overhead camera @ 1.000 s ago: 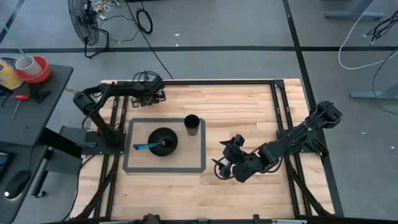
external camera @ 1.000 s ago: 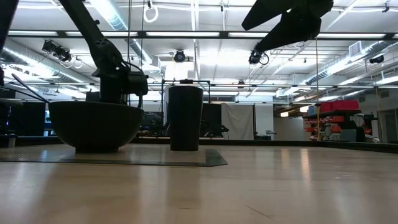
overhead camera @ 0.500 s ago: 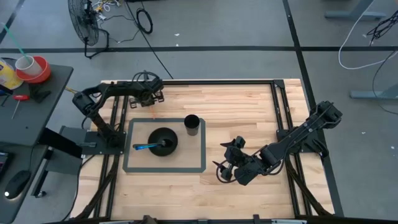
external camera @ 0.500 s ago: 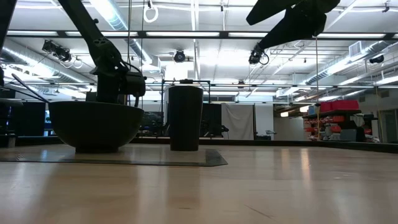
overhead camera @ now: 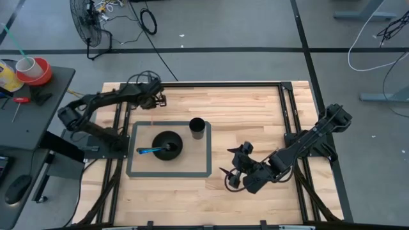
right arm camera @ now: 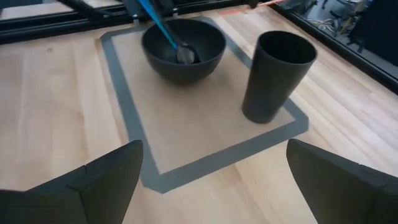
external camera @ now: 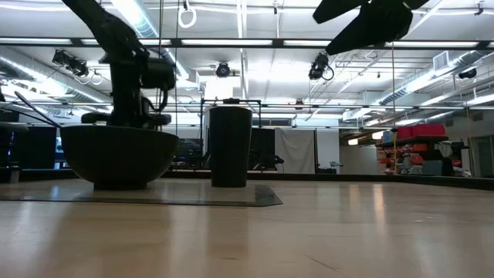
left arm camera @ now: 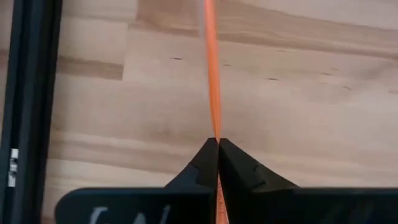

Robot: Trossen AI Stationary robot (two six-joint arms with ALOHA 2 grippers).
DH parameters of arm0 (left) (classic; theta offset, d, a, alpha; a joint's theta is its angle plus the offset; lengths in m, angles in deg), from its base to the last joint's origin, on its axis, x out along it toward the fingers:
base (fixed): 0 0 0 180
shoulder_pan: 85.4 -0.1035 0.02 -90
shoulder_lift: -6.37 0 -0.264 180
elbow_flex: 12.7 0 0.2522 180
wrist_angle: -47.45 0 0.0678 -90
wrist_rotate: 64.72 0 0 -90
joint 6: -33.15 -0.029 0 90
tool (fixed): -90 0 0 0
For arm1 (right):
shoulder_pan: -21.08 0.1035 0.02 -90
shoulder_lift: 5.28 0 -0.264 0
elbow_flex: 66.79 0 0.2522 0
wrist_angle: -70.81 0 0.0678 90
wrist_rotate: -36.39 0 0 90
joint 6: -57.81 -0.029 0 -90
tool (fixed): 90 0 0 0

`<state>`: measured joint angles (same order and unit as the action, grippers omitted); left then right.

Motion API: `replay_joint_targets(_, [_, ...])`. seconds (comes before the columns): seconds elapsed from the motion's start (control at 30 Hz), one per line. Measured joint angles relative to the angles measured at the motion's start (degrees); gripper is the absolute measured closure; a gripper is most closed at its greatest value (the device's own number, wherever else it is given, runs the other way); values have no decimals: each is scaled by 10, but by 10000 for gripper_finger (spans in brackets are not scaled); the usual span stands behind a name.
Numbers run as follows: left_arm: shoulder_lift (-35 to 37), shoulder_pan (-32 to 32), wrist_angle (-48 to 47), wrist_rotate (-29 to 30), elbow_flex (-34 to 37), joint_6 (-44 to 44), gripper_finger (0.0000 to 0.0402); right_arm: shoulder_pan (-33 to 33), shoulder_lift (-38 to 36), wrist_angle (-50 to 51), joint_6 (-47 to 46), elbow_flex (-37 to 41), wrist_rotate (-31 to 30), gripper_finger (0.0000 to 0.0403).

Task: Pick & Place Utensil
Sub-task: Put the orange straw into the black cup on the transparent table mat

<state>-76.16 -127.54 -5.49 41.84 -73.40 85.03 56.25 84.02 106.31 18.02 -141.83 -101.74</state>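
Left hand [left arm camera: 217, 144], in the upper left of the overhead frame over the pale wood tabletop [overhead camera: 243, 108], is pinched closed on a thin orange utensil [left arm camera: 212, 74], possibly a straw. Right hand [overhead camera: 235, 171], low and right of centre, hangs with fingers spread wide. Left of centre, a grey-bordered mat [overhead camera: 192, 163] carries a dark bowl [overhead camera: 167, 142] holding a blue-handled spoon [overhead camera: 150, 151], and a black cup [overhead camera: 197, 128]; the room behind shows bright ceiling lights.
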Motion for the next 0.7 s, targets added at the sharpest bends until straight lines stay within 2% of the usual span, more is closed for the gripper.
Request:
replay_joint_targets(0.2, [101,89,-10,21,0,-44,390,5,0,0,10,0,1,3])
replay_joint_targets(0.33, [172,178,30,102,0,-50,394,5,-1,0,13,0,1,3])
replay_joint_targets(0.5, [211,301,137,175,-1,-85,394,-2,-1,-2,12,0,1,3])
replay_joint_targets(0.7, [190,423,334,283,-2,-195,393,-11,-1,-28,15,0,0,3])
